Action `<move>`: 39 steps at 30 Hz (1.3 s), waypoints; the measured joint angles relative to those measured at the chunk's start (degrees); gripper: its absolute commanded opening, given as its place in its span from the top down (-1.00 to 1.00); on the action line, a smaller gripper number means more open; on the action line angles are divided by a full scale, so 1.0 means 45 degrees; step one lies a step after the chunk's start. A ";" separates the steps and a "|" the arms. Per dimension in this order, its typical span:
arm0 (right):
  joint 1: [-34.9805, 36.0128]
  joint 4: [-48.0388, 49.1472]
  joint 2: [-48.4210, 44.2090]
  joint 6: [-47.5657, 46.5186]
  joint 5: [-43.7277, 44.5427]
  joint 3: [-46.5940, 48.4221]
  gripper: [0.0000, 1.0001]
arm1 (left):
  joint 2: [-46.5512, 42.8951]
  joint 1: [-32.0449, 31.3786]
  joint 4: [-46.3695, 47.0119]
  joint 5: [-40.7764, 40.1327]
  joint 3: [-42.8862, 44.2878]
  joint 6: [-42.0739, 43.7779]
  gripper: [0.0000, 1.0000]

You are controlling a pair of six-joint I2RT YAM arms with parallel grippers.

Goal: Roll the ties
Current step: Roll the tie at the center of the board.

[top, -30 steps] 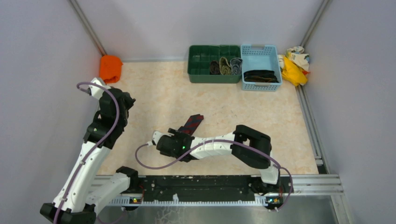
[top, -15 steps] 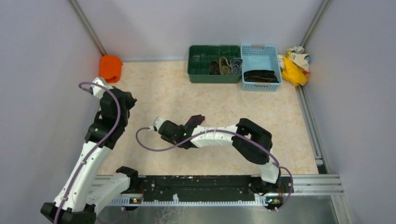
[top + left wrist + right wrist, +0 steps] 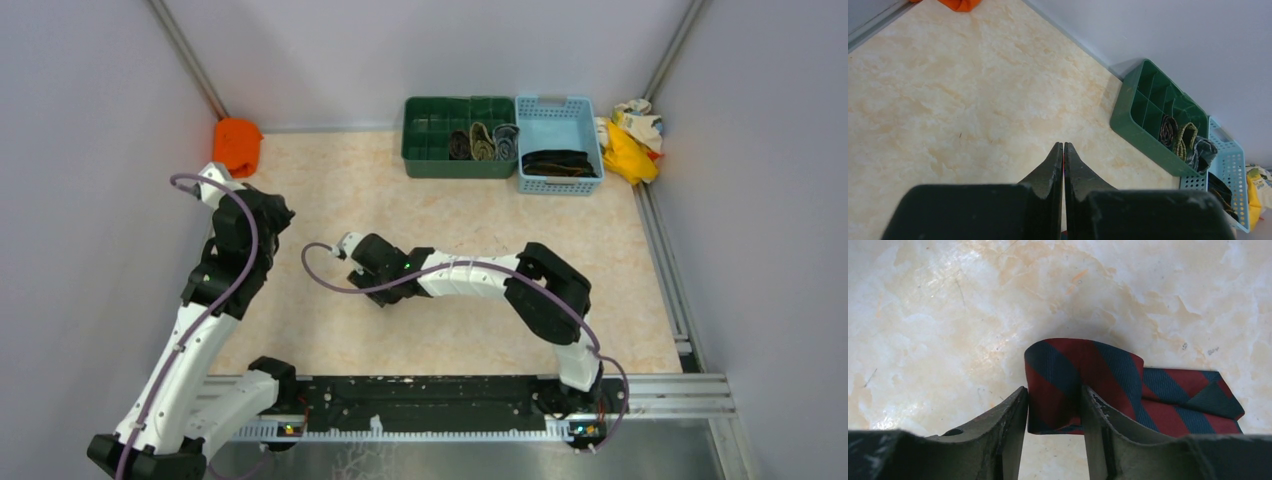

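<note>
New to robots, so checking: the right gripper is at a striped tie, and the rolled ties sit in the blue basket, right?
Not quite: the rolled ties sit in the green tray, as the top view shows. The right gripper is at the striped tie.

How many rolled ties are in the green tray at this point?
3: a brown one, an olive one and a grey-blue one, in neighbouring compartments at the green tray's end beside the blue basket. Nothing more shows there.

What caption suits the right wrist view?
The right gripper, fingers apart at a folded loop of the red-and-navy tie that lies on the marbled table.
</note>
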 measured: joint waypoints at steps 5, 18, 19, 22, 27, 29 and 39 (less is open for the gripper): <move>0.0015 -0.0092 -0.0243 0.0141 -0.0209 -0.0146 -0.06 | 0.0000 0.0000 0.0384 0.0423 -0.0272 -0.0019 0.86; 0.0068 -0.0287 -0.4075 0.1069 -0.0083 -0.2069 0.53 | 0.3939 0.0000 0.2934 0.4770 -0.4493 -0.0627 1.00; 0.0073 -0.0301 -0.4459 0.1297 0.0039 -0.2181 0.76 | 0.4420 0.0000 0.3099 0.5110 -0.4493 -0.0622 1.00; 0.0073 -0.0204 -0.4881 0.1719 0.0287 -0.2443 1.00 | 0.5610 0.0000 0.3677 0.6013 -0.4483 -0.0607 1.00; 0.0068 0.0248 -0.4760 0.2783 0.0155 -0.4085 1.00 | 0.7048 -0.0005 0.4707 0.7752 -0.4488 -0.0612 1.00; 0.0068 0.0374 -0.4381 0.3133 -0.0049 -0.4551 1.00 | 0.7519 -0.0019 0.5090 0.8335 -0.4483 -0.0554 1.00; 0.0000 0.2239 -0.2458 0.4104 -0.0554 -0.4949 1.00 | 0.9000 -0.0826 0.6018 0.9656 -0.4265 -0.0238 1.00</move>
